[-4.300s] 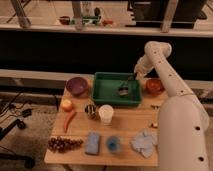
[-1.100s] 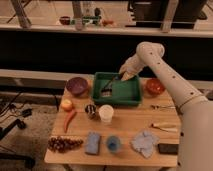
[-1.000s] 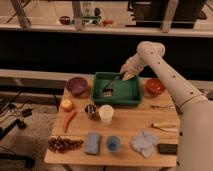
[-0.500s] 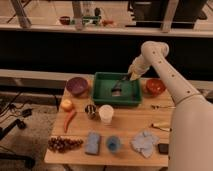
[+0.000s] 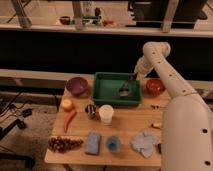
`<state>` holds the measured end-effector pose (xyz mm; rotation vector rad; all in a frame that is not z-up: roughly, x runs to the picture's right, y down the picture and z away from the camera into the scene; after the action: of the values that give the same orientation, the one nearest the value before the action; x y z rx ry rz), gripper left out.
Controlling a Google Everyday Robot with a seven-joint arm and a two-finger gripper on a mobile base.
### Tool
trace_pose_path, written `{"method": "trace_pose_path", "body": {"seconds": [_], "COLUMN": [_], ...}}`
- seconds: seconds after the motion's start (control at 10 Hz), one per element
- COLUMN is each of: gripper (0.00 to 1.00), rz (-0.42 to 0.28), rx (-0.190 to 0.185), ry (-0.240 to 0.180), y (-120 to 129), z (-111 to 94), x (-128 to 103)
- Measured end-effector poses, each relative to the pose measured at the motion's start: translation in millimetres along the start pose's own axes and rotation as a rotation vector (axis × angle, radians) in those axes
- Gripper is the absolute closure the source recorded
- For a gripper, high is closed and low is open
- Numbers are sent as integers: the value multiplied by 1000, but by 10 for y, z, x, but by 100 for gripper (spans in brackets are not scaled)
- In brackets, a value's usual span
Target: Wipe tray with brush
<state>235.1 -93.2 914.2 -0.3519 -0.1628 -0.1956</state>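
Arm (image 5: 167,82): I've got it reaching in from the right side, bent over the far right corner of the tray. Only one arm, so no choice of side.
Table (image 5: 131,124): wooden top w/ tray at the far middle. Other bits sit mostly nearer and to both sides, all apart from the tray.
Tray (image 5: 106,86): dark green, long side running left-right. Floor looks bare on the left half. Purple bowl (image 5: 77,86) is just beside its left end, orange bowl (image 5: 155,87) just beside its right end.
Brush (image 5: 126,86): inside the tray, right of centre. Long axis is diagonal, w/ the handle up at far right and the bristle head down at near left. Head looks to be on the tray floor or v. close. Can't tell contact for sure.
Gripper (image 5: 136,74): above the tray's far right rim, fingers pressed together, pinching the brush's handle end.
Key relation: bristles lie near-left of the fingers, so the head trails toward tray centre.
Next move (my guess): drag left along the floor to cover the unwiped-looking left half, keeping the head down.
Risk: handle tilt lifts the bristles off, or the head snags on the near wall.
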Motion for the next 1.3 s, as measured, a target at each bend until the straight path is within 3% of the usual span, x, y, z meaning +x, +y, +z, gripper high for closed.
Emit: {"method": "trace_pose_path", "body": {"seconds": [0.3, 0.5, 1.0, 1.3], "gripper": [91, 91, 91, 91], "rz": [20, 28, 9, -12], "rx": [-6, 10, 82, 104], "ry": [37, 47, 35, -7], "y": [-69, -190, -806, -947], "z": [89, 140, 409, 451], "x": [168, 199, -183, -499]}}
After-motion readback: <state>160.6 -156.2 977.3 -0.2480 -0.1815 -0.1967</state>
